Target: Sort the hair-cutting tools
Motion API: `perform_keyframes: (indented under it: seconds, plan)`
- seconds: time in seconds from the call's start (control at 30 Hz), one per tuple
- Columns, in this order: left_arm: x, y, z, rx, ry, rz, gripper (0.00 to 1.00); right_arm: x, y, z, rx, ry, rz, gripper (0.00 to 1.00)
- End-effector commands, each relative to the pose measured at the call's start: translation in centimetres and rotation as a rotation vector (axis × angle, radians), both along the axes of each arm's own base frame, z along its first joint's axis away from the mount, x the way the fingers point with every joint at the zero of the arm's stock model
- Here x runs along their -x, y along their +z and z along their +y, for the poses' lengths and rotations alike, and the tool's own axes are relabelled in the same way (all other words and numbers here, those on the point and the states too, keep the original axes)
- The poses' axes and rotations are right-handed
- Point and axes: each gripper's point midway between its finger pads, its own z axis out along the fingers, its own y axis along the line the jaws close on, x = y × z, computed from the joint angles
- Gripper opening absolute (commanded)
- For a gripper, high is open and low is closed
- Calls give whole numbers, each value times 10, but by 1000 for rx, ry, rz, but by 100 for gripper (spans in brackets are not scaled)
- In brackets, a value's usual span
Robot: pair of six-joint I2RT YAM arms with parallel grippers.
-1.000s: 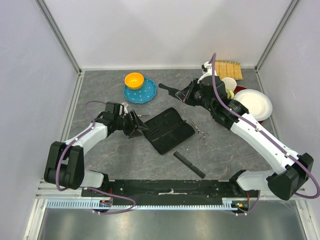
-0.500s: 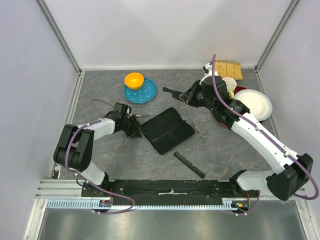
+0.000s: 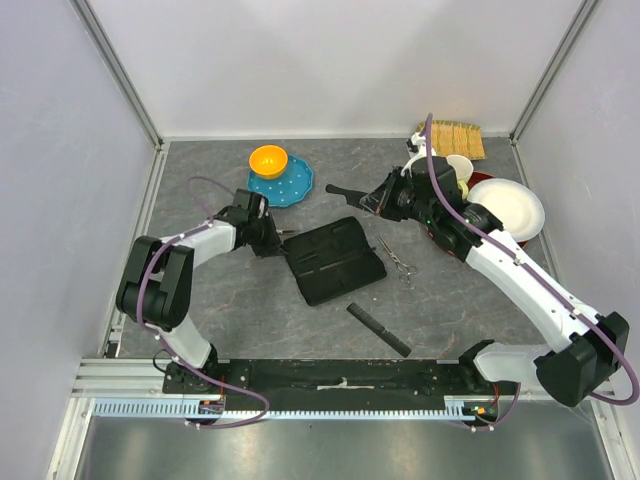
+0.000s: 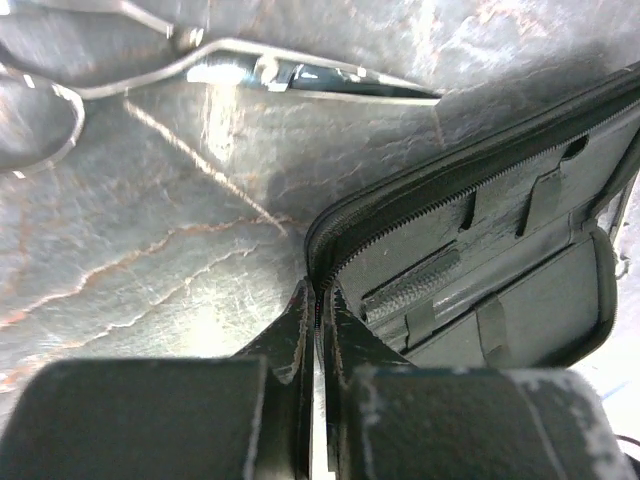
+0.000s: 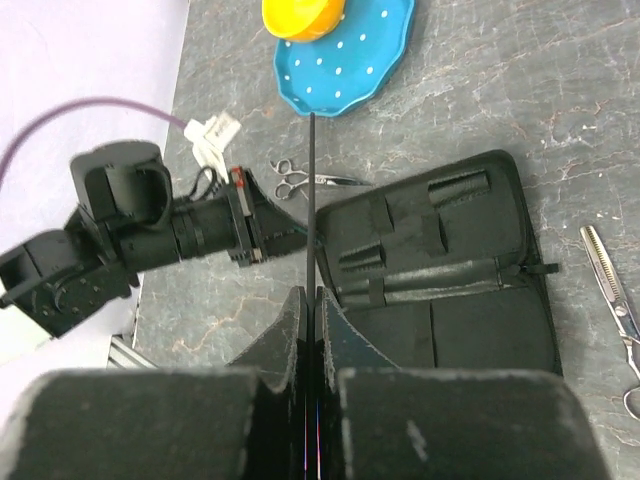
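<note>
My left gripper (image 3: 279,242) (image 4: 318,298) is shut on the zipper rim at the left corner of the open black zip case (image 3: 336,262) (image 4: 500,250) (image 5: 440,270). One pair of silver scissors (image 3: 291,232) (image 4: 300,78) (image 5: 300,180) lies on the table just beyond that corner. Above the case's far side, my right gripper (image 3: 373,200) (image 5: 312,298) is shut on a black comb (image 3: 342,188) (image 5: 312,190), which points left. A second pair of scissors (image 3: 400,262) (image 5: 612,290) lies right of the case. Another black comb (image 3: 378,329) lies near the front.
A blue dotted plate (image 3: 290,185) with an orange bowl (image 3: 268,160) sits at the back left. At the back right are a white plate (image 3: 508,208), a white cup (image 3: 458,168) and a bamboo mat (image 3: 455,138). Walls enclose three sides.
My left gripper moved down to the case's left corner and shut on its rim; the case turned slightly. The right gripper drifted a little right with the comb.
</note>
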Motion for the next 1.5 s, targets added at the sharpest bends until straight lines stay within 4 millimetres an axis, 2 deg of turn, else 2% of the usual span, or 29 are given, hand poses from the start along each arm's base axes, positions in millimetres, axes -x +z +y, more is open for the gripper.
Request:
perform_keyframes:
  seconds: [0.0,0.03,0.07,0.1,0.13,0.2,0.23,0.3,0.37,0.43,0.47,0.5,0.6,0.63,0.73,0.9,0.93,0.97,1.0,1.03,1.1,1.2,1.3,1.47]
  plan:
    - [-31,17,26,-219,-98,-122,2,15,-2,3,11,112,14,0]
    - [-42,23,26,-247,-155,-160,2,19,-8,5,14,142,33,0]
    - [-44,24,25,-247,-194,-161,2,21,-14,7,16,166,55,0]
    - [-49,25,22,-249,-225,-172,2,26,-24,12,15,210,90,0]
    - [-61,35,19,-254,-269,-215,2,32,-37,14,26,242,124,0]
    - [-67,25,15,-247,-307,-199,2,39,-55,15,31,278,182,0]
    - [-75,29,12,-241,-329,-218,2,48,-68,17,29,317,222,0]
    - [-81,25,11,-244,-334,-209,2,54,-81,16,34,333,255,0]
    - [-88,28,12,-245,-327,-223,3,62,-99,12,50,339,295,0]
    - [-93,32,10,-245,-325,-232,19,67,-114,8,67,336,323,0]
    - [-94,34,11,-247,-320,-232,34,68,-118,6,74,329,332,0]
    - [-95,40,9,-243,-317,-241,42,70,-123,4,80,325,340,0]
    - [-92,53,9,-225,-307,-256,53,74,-134,-3,94,308,359,0]
    - [-87,62,7,-211,-298,-269,56,76,-140,-6,99,304,369,0]
    - [-73,80,3,-152,-280,-282,56,80,-149,-11,109,298,385,0]
    - [-31,94,-29,70,-318,-242,48,84,-162,-19,126,286,421,0]
    - [-17,85,-31,98,-320,-204,47,85,-165,-21,135,284,425,0]
    - [-6,87,-39,141,-341,-195,46,84,-167,-23,139,275,427,0]
    - [-1,85,-43,166,-327,-179,45,83,-170,-25,147,270,430,0]
    - [12,73,-43,176,-321,-134,44,82,-172,-27,155,268,432,0]
    - [24,67,-50,220,-327,-103,43,78,-176,-33,162,250,441,0]
    - [45,36,-45,199,-306,-11,42,75,-187,-47,203,226,466,0]
    - [53,14,-37,156,-271,65,40,73,-195,-58,235,222,491,0]
    - [54,-1,-18,37,-218,103,39,73,-201,-61,231,263,515,0]
